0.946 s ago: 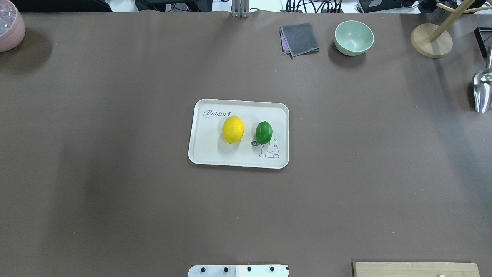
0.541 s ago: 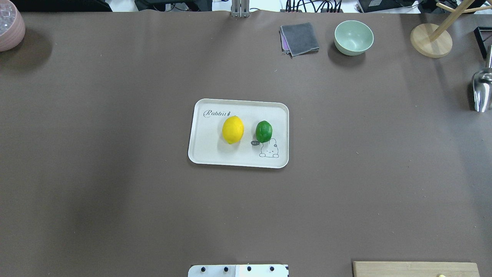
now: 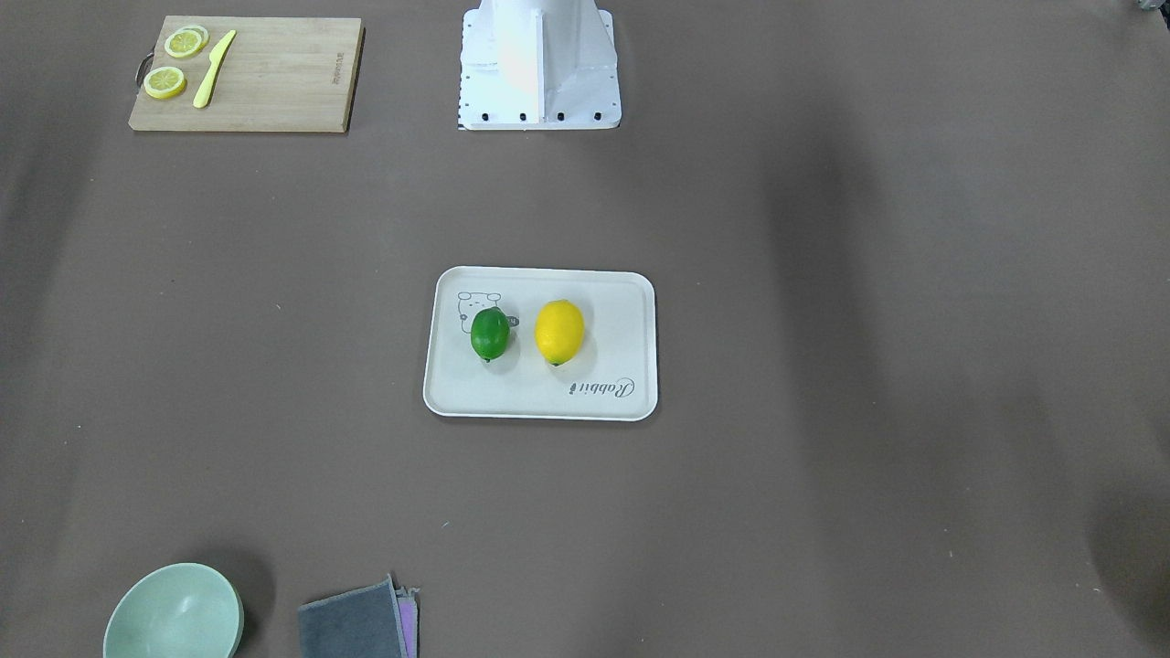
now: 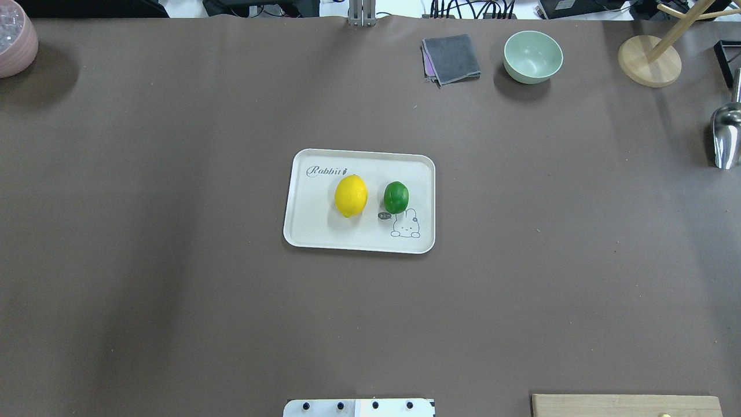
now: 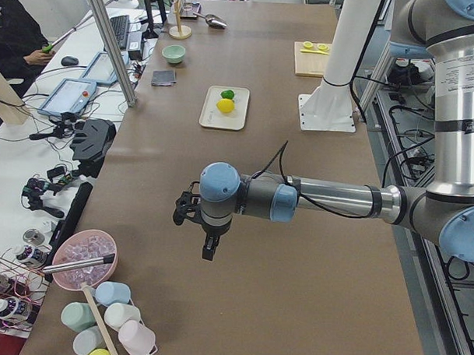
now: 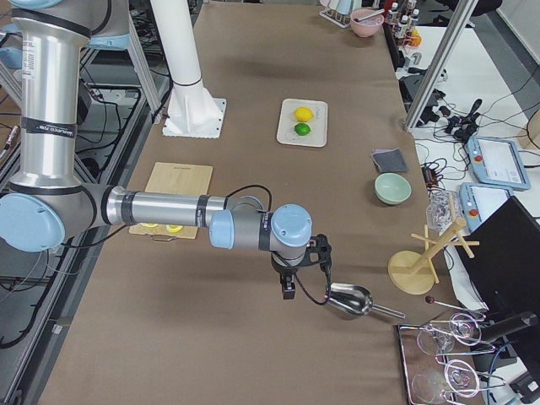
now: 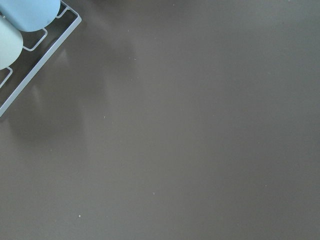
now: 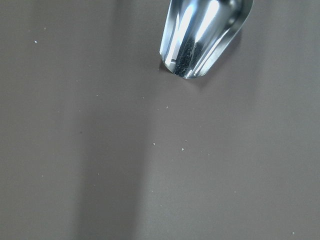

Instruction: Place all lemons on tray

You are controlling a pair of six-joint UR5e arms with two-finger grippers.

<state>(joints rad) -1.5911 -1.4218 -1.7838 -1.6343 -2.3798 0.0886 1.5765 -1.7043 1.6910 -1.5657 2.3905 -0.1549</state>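
- Both lemons lie on the tray [image 4: 307,231]: the yellow lemon [image 4: 351,196] near its middle and the green lemon [image 4: 396,197] just beside it, apart from it, by the bunny drawing.
- The left gripper [image 5: 208,251] hangs fingers-down over bare table, with the tray well away from its jaws, far up the table. It holds nothing, and I cannot tell whether its jaws are apart or together.
- The right gripper [image 6: 288,291] hangs at the opposite end, with a metal scoop [image 6: 348,299] just beside its jaws and the tray again far off. Its jaw state cannot be told either.
- Judged from this layout, the placing step is finished and no whole lemon is left off the tray.
- The next move calls for no grasp, only for keeping both arms clear of the tray so that neither fruit gets nudged and rolls.
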